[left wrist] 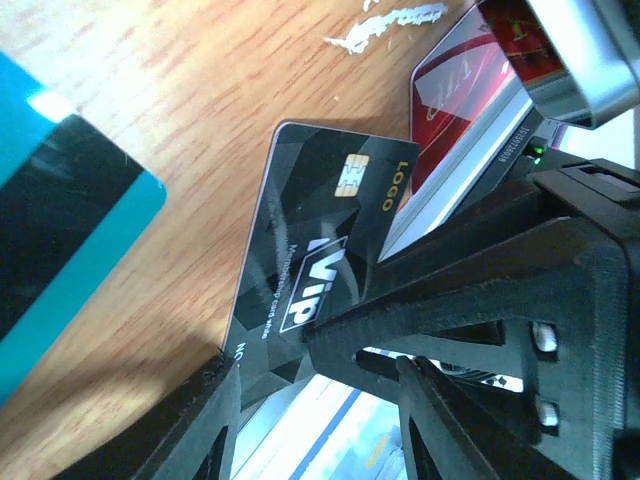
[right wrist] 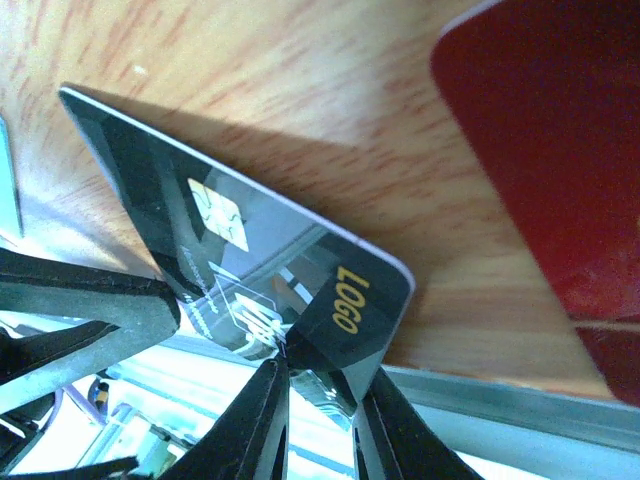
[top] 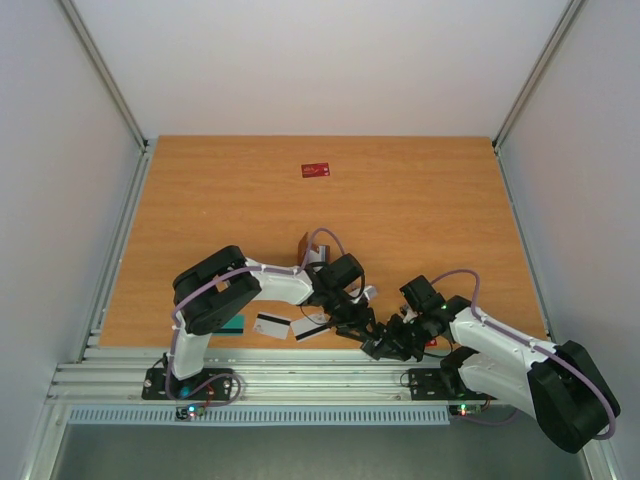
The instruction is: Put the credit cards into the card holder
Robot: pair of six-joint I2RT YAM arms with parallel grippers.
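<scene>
Two arms share one black card

Five cards lie on the desk (top: 420,200) from above: a red card (top: 316,170) far off, a teal card (top: 232,323), two white cards (top: 271,325) and another red card at the near edge. The brown card holder (top: 303,246) peeks from behind the left arm (top: 215,290).
Left wrist: the left fingers (left wrist: 200,435), half-wide, are open at the black card's edge.
Right wrist: the right fingers (right wrist: 265,410), narrow, pinch its LOGO end.
</scene>
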